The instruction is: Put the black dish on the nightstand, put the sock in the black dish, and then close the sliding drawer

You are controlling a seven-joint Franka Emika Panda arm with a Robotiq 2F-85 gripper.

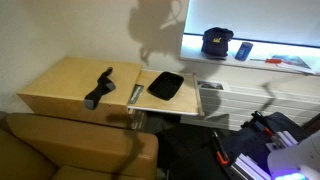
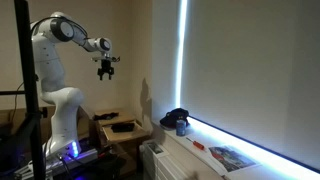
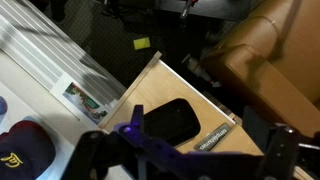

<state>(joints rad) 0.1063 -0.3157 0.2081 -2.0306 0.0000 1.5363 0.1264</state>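
Observation:
The black dish [image 1: 166,86] lies on the pulled-out sliding drawer [image 1: 190,103], beside the nightstand [image 1: 60,85]. The dark sock [image 1: 100,88] lies bent on the nightstand top. My gripper [image 2: 107,70] hangs high in the air, well above the furniture, open and empty. In the wrist view the dish [image 3: 172,120] sits on the drawer panel [image 3: 150,88] straight below, with the metal rail [image 3: 207,135] along its edge. My open gripper [image 3: 185,165] frames the bottom of that view. The sock does not show there. The dish also shows small in an exterior view [image 2: 122,127].
A dark cap with a yellow mark [image 1: 217,42] sits on the windowsill, above a white radiator-like unit [image 1: 250,100]. A brown padded seat [image 1: 70,150] stands next to the nightstand. Papers [image 1: 285,62] lie on the sill. The robot base [image 2: 60,120] stands beside the furniture.

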